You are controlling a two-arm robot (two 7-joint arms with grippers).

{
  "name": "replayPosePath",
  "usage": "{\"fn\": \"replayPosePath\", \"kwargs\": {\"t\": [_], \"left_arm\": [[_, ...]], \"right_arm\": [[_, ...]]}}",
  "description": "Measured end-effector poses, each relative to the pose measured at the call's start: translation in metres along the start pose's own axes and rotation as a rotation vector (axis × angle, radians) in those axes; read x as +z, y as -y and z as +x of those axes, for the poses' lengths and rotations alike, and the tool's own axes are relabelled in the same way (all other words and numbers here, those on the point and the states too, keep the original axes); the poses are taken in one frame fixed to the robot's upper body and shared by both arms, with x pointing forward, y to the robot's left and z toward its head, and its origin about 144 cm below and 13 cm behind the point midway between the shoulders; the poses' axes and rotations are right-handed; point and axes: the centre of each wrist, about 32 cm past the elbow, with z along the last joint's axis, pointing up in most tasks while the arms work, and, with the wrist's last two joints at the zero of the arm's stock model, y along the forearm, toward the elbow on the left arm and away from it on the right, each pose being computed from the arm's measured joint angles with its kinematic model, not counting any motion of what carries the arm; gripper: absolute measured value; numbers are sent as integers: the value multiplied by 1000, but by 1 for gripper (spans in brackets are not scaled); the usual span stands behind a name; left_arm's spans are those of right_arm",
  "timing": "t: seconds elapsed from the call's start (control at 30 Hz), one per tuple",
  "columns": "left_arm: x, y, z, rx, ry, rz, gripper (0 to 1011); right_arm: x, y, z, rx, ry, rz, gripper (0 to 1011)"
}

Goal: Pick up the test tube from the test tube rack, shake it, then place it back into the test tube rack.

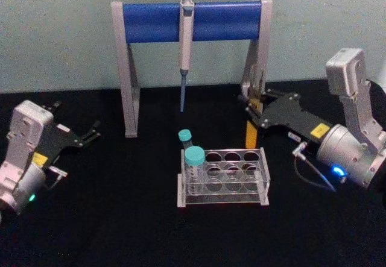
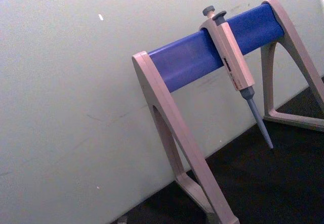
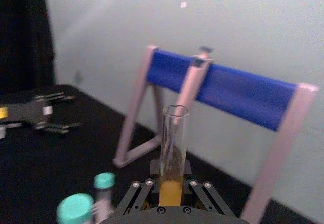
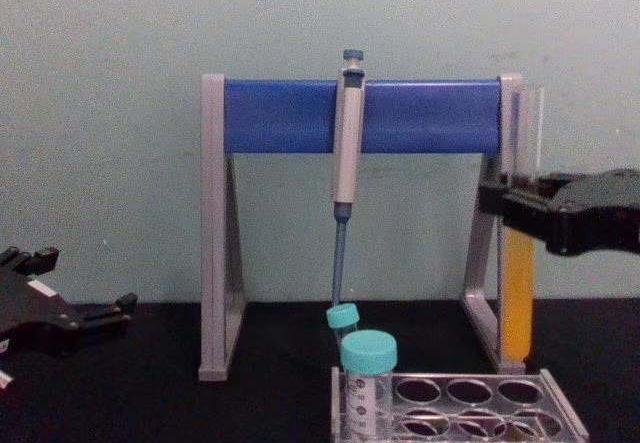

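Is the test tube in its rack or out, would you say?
Out: the right tool holds the test tube upright, clear of the rack.

Both arms wear boxy silver-grey housings point(image 1: 348, 74) over rounded barrels. The left claw point(image 1: 77, 117) is flat black plate with thin linked fingers and a yellow sticker point(image 1: 40, 157), and a green light point(image 1: 30, 197) glows on its wrist. The right claw point(image 1: 252, 105) is the same black, with its own yellow label point(image 1: 318, 130) and silver screws point(image 3: 134, 184) at the links. Its wrist carries a blue light point(image 1: 338, 172) and a looping black cable point(image 1: 304, 169).
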Motion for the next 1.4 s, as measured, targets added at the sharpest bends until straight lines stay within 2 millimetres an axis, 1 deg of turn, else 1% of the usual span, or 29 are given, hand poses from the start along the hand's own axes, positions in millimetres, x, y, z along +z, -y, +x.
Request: {"fn": "replayPosePath", "kwargs": {"t": [0.2, 0.33, 0.37, 0.53, 0.57, 0.63, 0.77, 1.0, 1.4], "left_arm": [[0, 0, 0, 0, 0, 0, 1001], [0, 0, 0, 0, 0, 0, 1001], [0, 0, 0, 0, 0, 0, 1001], [0, 0, 0, 0, 0, 0, 1001], [0, 0, 0, 0, 0, 0, 1001], [0, 0, 0, 0, 0, 0, 1001], [0, 0, 0, 0, 0, 0, 1001], [0, 0, 0, 0, 0, 0, 1001], [0, 0, 0, 0, 0, 0, 1001]], "right_arm": [[0, 1, -9, 101, -45, -18, 232], [-2, -7, -14, 137, -82, -1, 232], [-4, -11, -14, 141, -94, 12, 232], [-8, -27, -15, 102, -113, 74, 232], [-8, -27, -15, 102, -113, 74, 232], [-11, -34, -14, 57, -104, 103, 232], [-13, -39, -11, 0, -79, 119, 232], [-14, -40, -4, -62, -53, 116, 232], [-14, -36, -1, -74, -41, 107, 232]]}}
